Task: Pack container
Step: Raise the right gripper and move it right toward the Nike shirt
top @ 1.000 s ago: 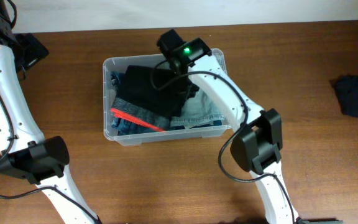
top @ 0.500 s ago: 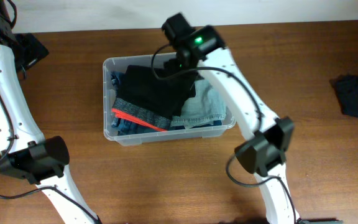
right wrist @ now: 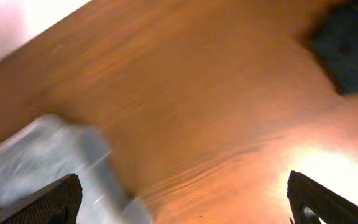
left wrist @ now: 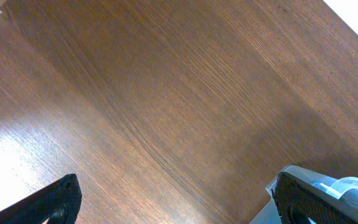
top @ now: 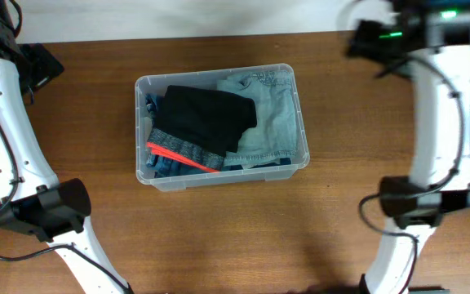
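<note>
The brown wooden bench (top: 219,237) carries a large rectangular clear plastic container (top: 139,122) with rounded corners and a rolled rim, standing left of centre in the overhead view. It is filled with folded clothes. A black garment (top: 206,114) lies on top, with pale blue denim (top: 272,122) beside it on the right. A grey fabric with an orange-red edge (top: 182,151) sits at the front.

Far right on the bench lies another black garment (right wrist: 347,50), well apart from the container.

The right pincer (right wrist: 188,205) is spread wide and holds nothing, above bare wood right of the container. The left pincer (left wrist: 179,199) is also spread and empty, over bare wood.
</note>
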Controlling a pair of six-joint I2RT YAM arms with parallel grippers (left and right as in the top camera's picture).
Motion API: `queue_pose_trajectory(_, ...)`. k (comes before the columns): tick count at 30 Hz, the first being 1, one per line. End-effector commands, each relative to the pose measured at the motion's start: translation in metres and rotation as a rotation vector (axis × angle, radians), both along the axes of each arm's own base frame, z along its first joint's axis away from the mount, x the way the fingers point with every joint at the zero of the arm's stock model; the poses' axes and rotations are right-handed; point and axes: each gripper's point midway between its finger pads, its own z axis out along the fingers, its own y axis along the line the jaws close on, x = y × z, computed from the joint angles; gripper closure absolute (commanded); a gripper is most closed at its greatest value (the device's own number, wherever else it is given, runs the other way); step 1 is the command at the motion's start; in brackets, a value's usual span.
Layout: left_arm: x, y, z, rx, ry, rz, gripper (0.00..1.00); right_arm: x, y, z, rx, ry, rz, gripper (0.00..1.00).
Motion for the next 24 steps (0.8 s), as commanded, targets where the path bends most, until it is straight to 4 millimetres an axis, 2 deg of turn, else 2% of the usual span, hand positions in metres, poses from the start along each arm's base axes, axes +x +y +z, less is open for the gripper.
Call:
queue_pose_trajectory(1, -0.003, -0.001, 0.005, 0.004, -0.009, 0.005, 0.01, -0.01, -0.049, -0.004, 0.111, -0.007, -0.187, 0.01)
queue_pose_trajectory(4, -0.003, -0.001, 0.005, 0.004, -0.01, 0.005, 0.0, -0.016, -0.092, -0.001, 0.213, -0.056, -0.297, 0.01)
queue_pose_trajectory(9, -0.003, -0.001, 0.005, 0.005, -0.009, 0.005, 0.01, -0.031, -0.146, 0.007, 0.343, -0.142, -0.401, 0.01)
queue_pose_trajectory(17, -0.003, -0.001, 0.005, 0.004, -0.009, 0.005, 0.01, -0.091, -0.243, 0.007, 0.333, -0.197, -0.639, 0.01)
queue_pose_trajectory(22, -0.003, -0.001, 0.005, 0.005, -0.009, 0.005, 0.01, -0.148, -0.299, 0.001, 0.079, -0.093, -0.848, 0.01)
queue_pose_trajectory(24, -0.003, -0.001, 0.005, 0.004, -0.009, 0.005, 0.01, -0.158, -0.308, 0.002, -0.023, -0.046, -0.834, 0.01)
